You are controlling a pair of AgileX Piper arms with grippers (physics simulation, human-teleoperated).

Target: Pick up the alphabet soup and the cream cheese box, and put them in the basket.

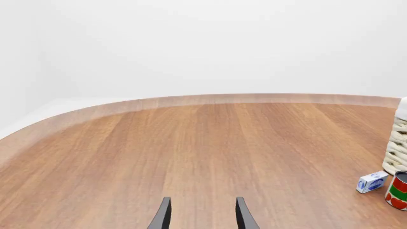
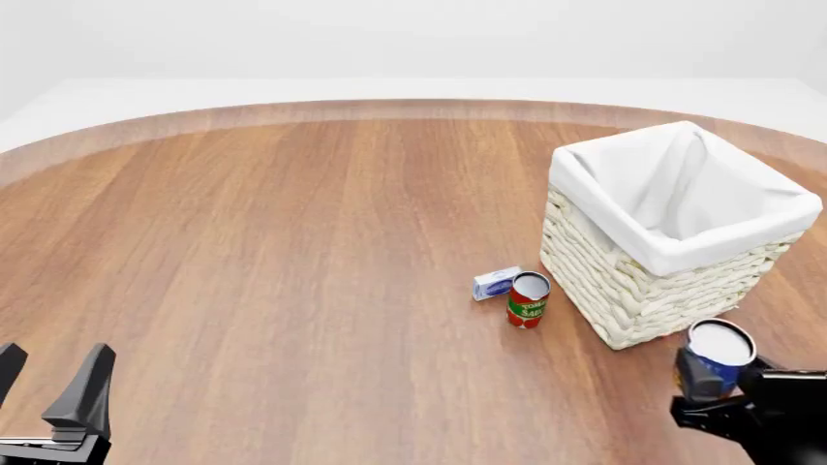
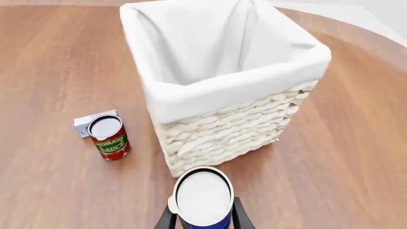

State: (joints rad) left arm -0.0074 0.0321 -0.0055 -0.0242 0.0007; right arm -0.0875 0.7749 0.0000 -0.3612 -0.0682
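While the right gripper (image 2: 715,383) pinches the alphabet soup (image 2: 715,357) lower right, we note the basket (image 2: 672,232) above it, left gripper (image 2: 49,373) fingers spread lower left.

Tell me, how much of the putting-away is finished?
Nothing is in the basket yet; its white liner shows empty. In hand: the right gripper is shut on the alphabet soup, close beside the basket. Left to do: drop that can in, then fetch the cream cheese box, which lies on the table by the red tomato sauce can. The left gripper is open and holds nothing.
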